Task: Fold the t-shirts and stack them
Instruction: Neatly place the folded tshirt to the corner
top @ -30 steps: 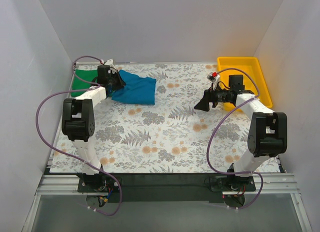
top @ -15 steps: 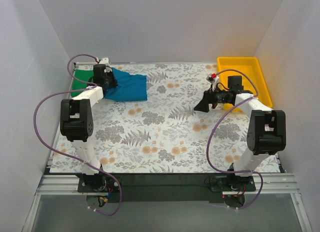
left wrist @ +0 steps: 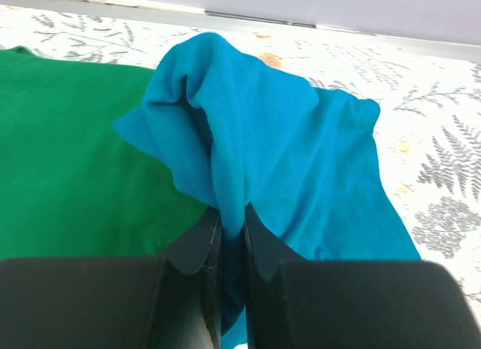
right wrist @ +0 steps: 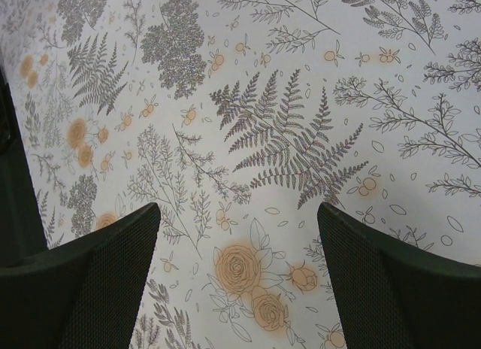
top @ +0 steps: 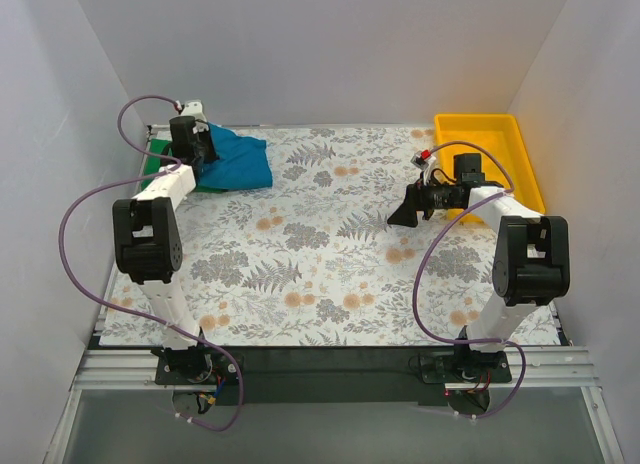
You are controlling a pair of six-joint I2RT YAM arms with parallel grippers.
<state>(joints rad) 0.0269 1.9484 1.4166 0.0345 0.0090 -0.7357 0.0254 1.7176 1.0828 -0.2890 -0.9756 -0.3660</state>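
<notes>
The teal-blue t-shirt lies bunched at the far left of the table, partly over the bright green t-shirt, which lies flat beneath it. My left gripper is shut on a fold of the teal-blue t-shirt; in the left wrist view the fabric rises pinched between the black fingers, with the green t-shirt spread to the left. My right gripper hovers open over bare patterned cloth at the right; its fingers hold nothing.
A yellow plastic tray stands at the far right corner, behind the right arm. The floral tablecloth covers the table. White walls close in on the left, back and right. Purple cables loop from both arms.
My left gripper has dragged the teal-blue t-shirt leftward and toward the back, onto the green t-shirt. The right arm has stayed where it was.
</notes>
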